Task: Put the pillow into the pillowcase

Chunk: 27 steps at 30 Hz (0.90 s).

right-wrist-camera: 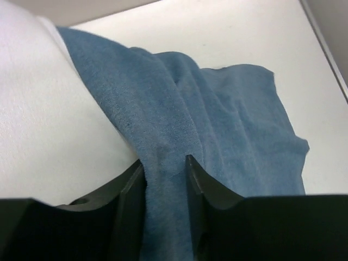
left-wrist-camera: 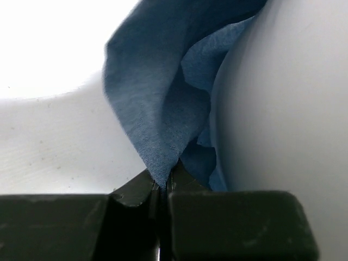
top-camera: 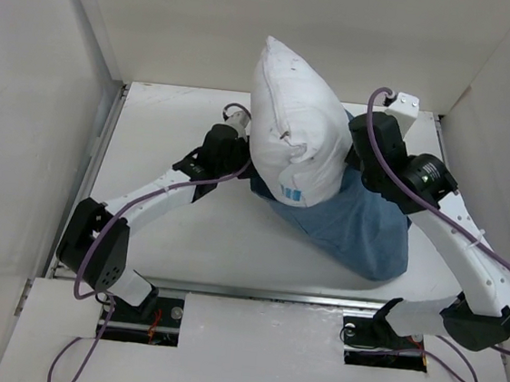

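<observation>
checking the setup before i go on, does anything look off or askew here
Yes: the plump white fabric pillow stands on end, nearly all of it outside the wrinkly slate-blue fabric pillowcase, which trails flat and rumpled across the white table. The left gripper pinches its blue cloth and the right gripper is closing on it.

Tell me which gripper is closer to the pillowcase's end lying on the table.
Right. The right gripper is closing on the pillowcase just beside it; the left gripper pinches the opposite edge, beyond the pillow.

Bright, even overhead light, soft shadows; glare bleaches the table [left-wrist-camera: 54,130] beyond the blurred left gripper [left-wrist-camera: 162,184].
</observation>
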Tool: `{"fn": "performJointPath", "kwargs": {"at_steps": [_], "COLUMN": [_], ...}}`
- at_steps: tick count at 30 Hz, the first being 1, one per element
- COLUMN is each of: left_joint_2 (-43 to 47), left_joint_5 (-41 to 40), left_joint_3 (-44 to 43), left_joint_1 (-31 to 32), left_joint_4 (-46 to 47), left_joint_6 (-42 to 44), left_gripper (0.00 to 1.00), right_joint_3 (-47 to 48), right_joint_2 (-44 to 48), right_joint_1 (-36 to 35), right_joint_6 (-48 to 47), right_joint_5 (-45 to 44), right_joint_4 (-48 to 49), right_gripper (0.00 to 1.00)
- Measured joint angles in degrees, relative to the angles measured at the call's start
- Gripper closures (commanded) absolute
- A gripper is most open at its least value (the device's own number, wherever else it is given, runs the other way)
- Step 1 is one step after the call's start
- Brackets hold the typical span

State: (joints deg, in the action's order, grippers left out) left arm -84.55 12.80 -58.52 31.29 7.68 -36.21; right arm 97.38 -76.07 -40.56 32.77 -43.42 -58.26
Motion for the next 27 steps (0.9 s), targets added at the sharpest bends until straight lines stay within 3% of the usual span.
{"fn": "performJointPath", "kwargs": {"at_steps": [4, 7, 9, 11, 16, 17, 18, 21, 26, 27], "left_joint_2": [0.33, 0.33, 0.35, 0.55, 1.51, 1.62, 1.66, 1.68, 1.70, 1.75], "left_joint_5": [-0.92, -1.53, -2.21, -3.34, -4.79, -4.98, -5.27, -6.25, -7.65, -7.82], "left_joint_3": [-0.74, -2.19, -3.10, -3.87, -4.28, -4.31, -4.39, -4.52, -4.52, -4.52], "left_joint_1": [0.35, 0.48, 0.48, 0.48, 0.50, 0.50, 0.55, 0.57, 0.59, 0.59], "left_joint_4": [-1.60, -2.71, -3.15, -3.74, -4.87, -5.20, -5.46, -6.19, -7.48, -7.61], "left_joint_6": [1.14, 1.92, 2.43, 2.95, 3.50, 3.65, 3.80, 4.07, 4.26, 4.26], "left_gripper": [1.00, 1.00, 1.00, 1.00, 1.00, 1.00, 1.00, 1.00, 1.00, 1.00], "right_joint_3": [3.89, 7.74, 9.14, 10.21, 10.25, 9.92, 9.55, 7.78, 0.22, -1.03], "right_joint_2": [-2.60, -5.03, -6.08, -6.91, -7.98, -7.98, -7.98, -7.54, -1.68, -0.24], "right_joint_1": [-0.07, -0.07, -0.02, 0.48, 3.41, 3.65, 3.98, 5.14, 5.73, 5.73], "right_joint_6": [5.33, 7.02, 8.11, 9.09, 10.93, 11.10, 11.39, 11.91, 11.58, 11.39], "right_joint_5": [-8.79, -13.22, -16.57, -19.02, -20.85, -20.92, -20.87, -20.41, -16.00, -15.17], "right_joint_4": [-4.92, -7.30, -8.46, -10.25, -11.19, -11.17, -11.15, -11.08, -7.87, -7.21], "right_gripper": [0.70, 1.00, 1.00, 0.94, 0.92, 0.84, 0.65, 0.51, 0.50, 0.53]}}
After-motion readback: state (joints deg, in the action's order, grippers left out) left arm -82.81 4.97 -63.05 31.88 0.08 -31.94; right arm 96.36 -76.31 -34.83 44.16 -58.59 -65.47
